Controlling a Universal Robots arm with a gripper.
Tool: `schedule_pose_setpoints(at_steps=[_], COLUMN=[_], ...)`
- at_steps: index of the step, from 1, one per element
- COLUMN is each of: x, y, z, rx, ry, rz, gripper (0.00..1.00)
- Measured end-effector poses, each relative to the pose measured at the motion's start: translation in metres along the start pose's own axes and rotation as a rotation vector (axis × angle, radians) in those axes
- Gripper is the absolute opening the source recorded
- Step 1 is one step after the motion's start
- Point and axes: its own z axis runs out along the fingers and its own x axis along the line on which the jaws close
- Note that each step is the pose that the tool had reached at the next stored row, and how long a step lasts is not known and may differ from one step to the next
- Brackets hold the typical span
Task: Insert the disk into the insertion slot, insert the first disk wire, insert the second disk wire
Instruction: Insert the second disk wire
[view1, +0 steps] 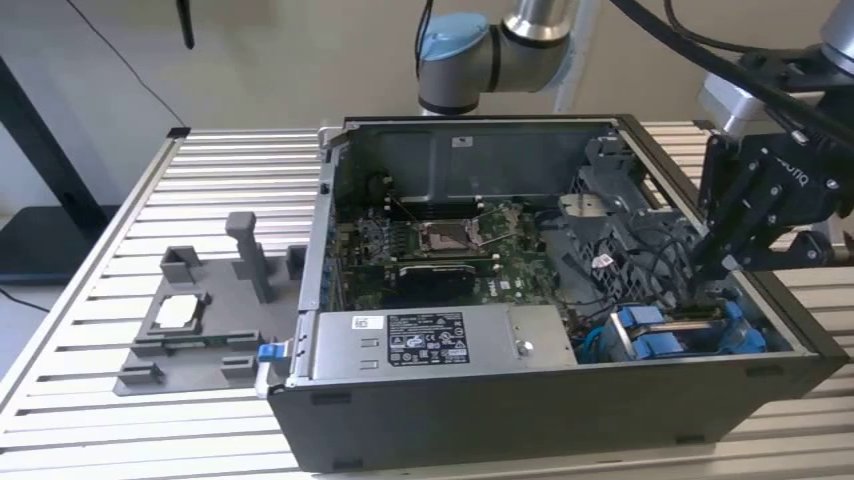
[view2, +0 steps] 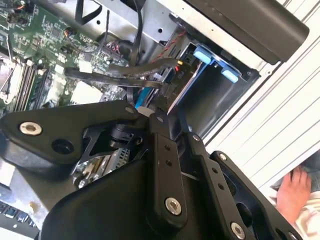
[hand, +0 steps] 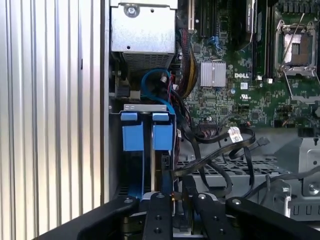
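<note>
The disk shows by its bright blue frame (view1: 663, 338) (hand: 133, 136), standing edge-up inside the insertion slot (view1: 607, 340) (view2: 212, 97) at the case's front corner, on the exterior view's right. My gripper (view1: 705, 272) (hand: 174, 194) (view2: 161, 106) reaches down into the case just behind the disk. Its fingers are close together on the black connector end of a disk wire (hand: 173, 181) (view2: 172, 86). That black wire (view2: 115, 75) trails back over the motherboard. A blue wire (hand: 152, 79) loops above the slot.
The open computer case (view1: 534, 400) lies on a slatted table (view1: 227, 180). The silver labelled power-supply box (view1: 427, 345) sits beside the slot, with the motherboard (view1: 441, 240) behind it. A grey fixture (view1: 200, 320) stands outside the case. A person's hand (view2: 292, 192) rests off the table.
</note>
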Motion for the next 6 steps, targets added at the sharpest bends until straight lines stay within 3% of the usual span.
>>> schedule_pose_setpoints(at_steps=[6], x=[-0.0001], y=[0.0003], z=[-0.0015], rx=[-0.0003], ry=[0.0005], rz=[-0.003], gripper=[0.24])
